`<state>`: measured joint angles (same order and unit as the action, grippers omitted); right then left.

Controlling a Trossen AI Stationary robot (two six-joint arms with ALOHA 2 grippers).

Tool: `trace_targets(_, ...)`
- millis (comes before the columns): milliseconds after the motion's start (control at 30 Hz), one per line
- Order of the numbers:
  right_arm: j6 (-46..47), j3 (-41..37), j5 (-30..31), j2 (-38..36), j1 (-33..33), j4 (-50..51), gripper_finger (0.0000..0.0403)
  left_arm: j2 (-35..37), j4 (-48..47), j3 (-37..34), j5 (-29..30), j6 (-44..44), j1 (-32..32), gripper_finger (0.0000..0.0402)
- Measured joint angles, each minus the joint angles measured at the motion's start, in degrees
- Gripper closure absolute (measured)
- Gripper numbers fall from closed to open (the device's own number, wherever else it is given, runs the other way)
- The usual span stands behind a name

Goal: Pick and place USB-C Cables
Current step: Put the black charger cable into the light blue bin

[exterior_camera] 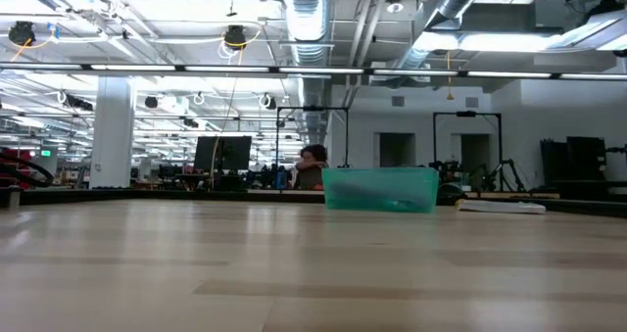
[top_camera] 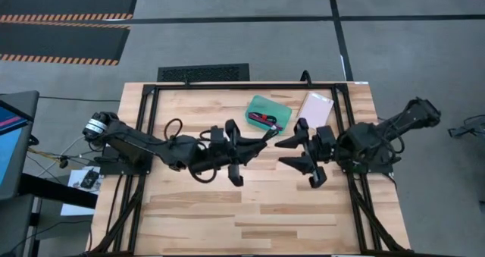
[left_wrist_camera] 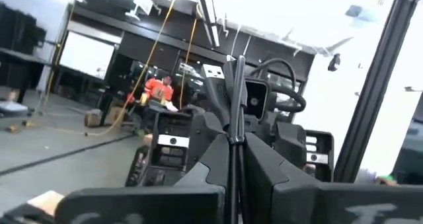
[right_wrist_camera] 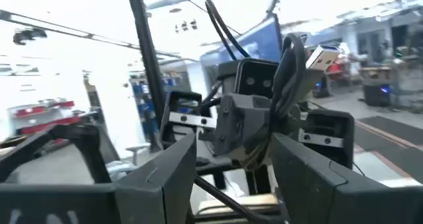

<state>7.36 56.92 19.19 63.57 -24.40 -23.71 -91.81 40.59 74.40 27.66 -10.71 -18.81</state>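
My left gripper point(top_camera: 256, 145) hovers over the table's middle, shut on an all-black USB-C cable bundle point(top_camera: 267, 136) that points toward my right gripper point(top_camera: 287, 153). The right gripper faces it from the table's right side, open, touching nothing. In the left wrist view the bundle point(left_wrist_camera: 228, 98) sticks out past the shut fingers point(left_wrist_camera: 232, 143), a silver plug point(left_wrist_camera: 213, 71) at its end. The right wrist view shows the same bundle point(right_wrist_camera: 291, 72) beyond its open fingers point(right_wrist_camera: 234, 159). A black-and-red cable point(top_camera: 261, 119) lies in the teal tray point(top_camera: 279, 108). The light blue cable is out of view. My left gripper pinches the black cable bundle between its two fingers, partway along its length point(left_wrist_camera: 232, 135), coming level from the table's left side with the fingers lying along the bundle. The bundle is lifted clear of the table, and its free end with the plug point(left_wrist_camera: 213, 71) sticks out past the fingertips.
The teal tray point(exterior_camera: 380, 188) sits toward the far edge, just beyond the two grippers. A flat pale pink packet point(top_camera: 315, 108) lies to its right, also seen in the low view point(exterior_camera: 500, 207). Bare wooden tabletop point(top_camera: 250, 219) stretches toward the near edge. People sit in the room behind.
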Motion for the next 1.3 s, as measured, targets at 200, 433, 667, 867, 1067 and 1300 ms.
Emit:
trace_targets(200,0.20,1.82,-6.53,1.06,5.10,1.52,0.0184,0.00,-1.28,1.69,-1.80,2.33,0.78,0.0399)
trace_targets(433,0.41,1.84,-10.46,1.21,8.63,2.55,0.0184,-0.02,-3.02,1.67,-3.01,2.24,1.28,0.0399)
trace_targets(667,2.16,1.84,-11.09,0.76,9.76,-0.95,0.0184,-0.02,-2.80,1.69,-3.84,-2.61,2.22,0.0399)
trace_targets(867,2.81,1.80,-11.79,1.59,9.92,0.97,0.0184,-0.13,-8.03,1.69,-5.81,-3.33,3.61,0.0399)
trace_targets(1067,1.54,1.82,-11.68,1.46,11.06,0.51,0.0185,-0.20,-9.61,1.69,-7.41,-6.45,4.88,0.0399)
trace_targets(1300,4.38,1.86,-11.36,0.87,12.16,1.18,0.0281,-0.20,-10.12,1.69,-8.29,-7.63,5.80,0.0400)
